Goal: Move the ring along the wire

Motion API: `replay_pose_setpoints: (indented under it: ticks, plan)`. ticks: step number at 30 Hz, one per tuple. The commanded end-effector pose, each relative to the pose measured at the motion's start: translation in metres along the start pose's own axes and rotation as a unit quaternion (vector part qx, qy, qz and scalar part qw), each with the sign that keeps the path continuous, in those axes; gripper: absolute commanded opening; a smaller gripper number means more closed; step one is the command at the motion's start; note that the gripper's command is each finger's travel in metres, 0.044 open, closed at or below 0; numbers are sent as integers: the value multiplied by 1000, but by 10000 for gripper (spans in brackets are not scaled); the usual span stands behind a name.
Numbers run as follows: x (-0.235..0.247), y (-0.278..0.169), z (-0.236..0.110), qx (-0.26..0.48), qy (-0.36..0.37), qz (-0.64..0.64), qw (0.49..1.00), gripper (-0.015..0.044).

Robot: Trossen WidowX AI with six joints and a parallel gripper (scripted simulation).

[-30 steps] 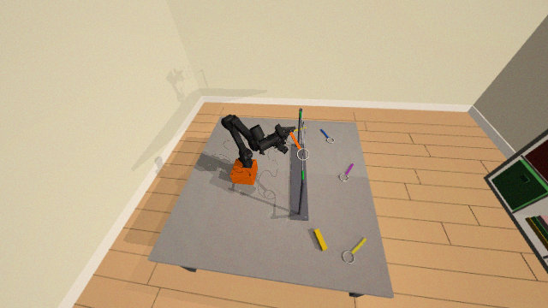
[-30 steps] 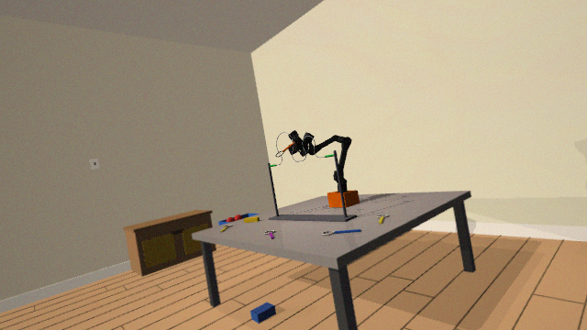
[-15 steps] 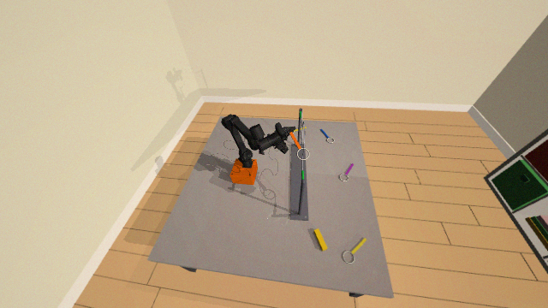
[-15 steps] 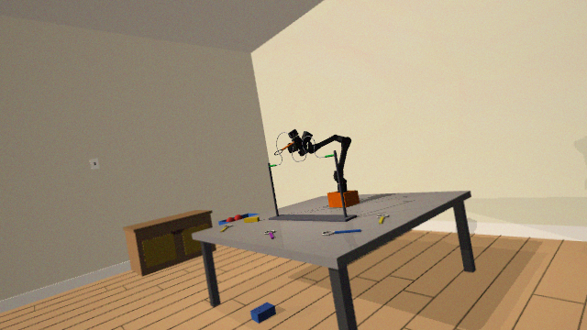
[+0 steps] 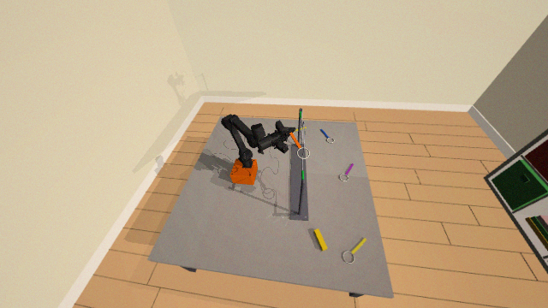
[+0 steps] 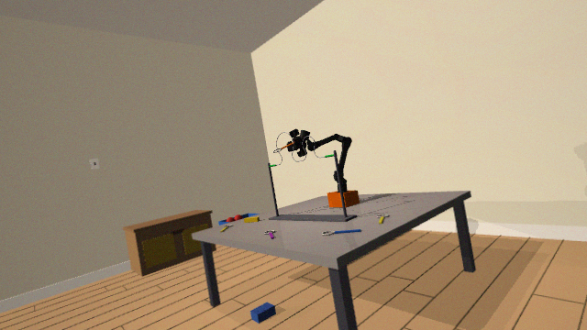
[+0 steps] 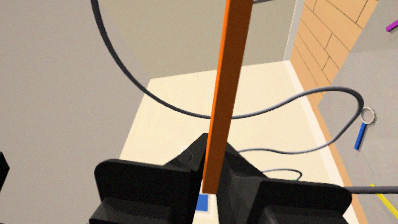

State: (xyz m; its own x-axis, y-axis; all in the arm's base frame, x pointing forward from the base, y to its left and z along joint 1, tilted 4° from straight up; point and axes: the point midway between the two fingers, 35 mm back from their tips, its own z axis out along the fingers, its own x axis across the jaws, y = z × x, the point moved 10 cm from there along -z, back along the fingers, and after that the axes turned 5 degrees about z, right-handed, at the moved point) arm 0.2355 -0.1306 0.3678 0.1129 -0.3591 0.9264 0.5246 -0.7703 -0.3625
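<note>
Pincer point(image 7: 212, 172) pinches the orange handle point(image 7: 227, 95) at its lower end; my fingers flank it, handle rising straight ahead above the desk point(image 5: 240, 239).

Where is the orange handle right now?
The orange handle runs up the middle of the wrist view, clamped between the gripper fingers. In the exterior view it is held in the air above the table, between the two posts.

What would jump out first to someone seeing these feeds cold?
The black gripper, shut on the long orange handle that fills the middle of the wrist view. Then the looping grey wire curving behind it, strung high between two posts at the table's centre. After that, spare rings with blue, purple and yellow handles scattered on the table.
</note>
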Motion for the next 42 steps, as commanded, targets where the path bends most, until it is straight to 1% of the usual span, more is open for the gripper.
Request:
replay_pose_setpoints:
  ticks: [1,21,42]
  plan:
    - [2,-1,0,2,-16,-29,999,-150]
    - [5,-2,1,-3,-80,-133,988,-150]
    - [8,-4,1,-11,-147,-243,959,-150]
